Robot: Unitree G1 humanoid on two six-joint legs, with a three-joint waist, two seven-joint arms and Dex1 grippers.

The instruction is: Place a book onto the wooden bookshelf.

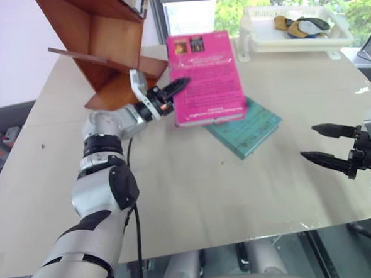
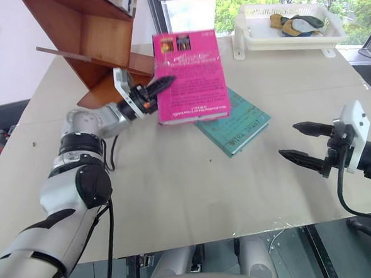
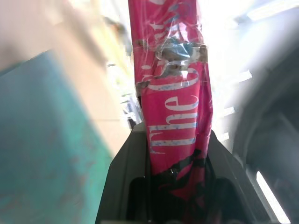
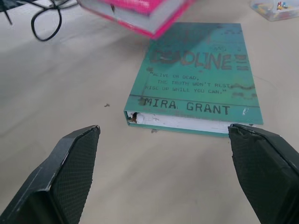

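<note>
The bright pink book [image 1: 206, 80] hangs tilted above the table, its back cover with fine print facing up. My left gripper [image 1: 173, 89] is shut on its spine edge; the left wrist view has the pink spine [image 3: 175, 102] clamped between the two black fingers. The wooden bookshelf [image 1: 101, 43], reddish-brown with slanted boards, stands at the table's far left, just behind the left gripper. My right gripper [image 1: 324, 144] hovers open over the table's right side, with nothing between its fingers. In the right wrist view the book [image 4: 140, 9] floats above the table.
A teal-green book [image 1: 245, 129] lies flat on the beige table [image 1: 195, 201], partly under the raised pink one. A white plastic tray [image 1: 292, 28] holding several small items sits at the far right edge. A black cable [image 4: 44, 21] lies on the table.
</note>
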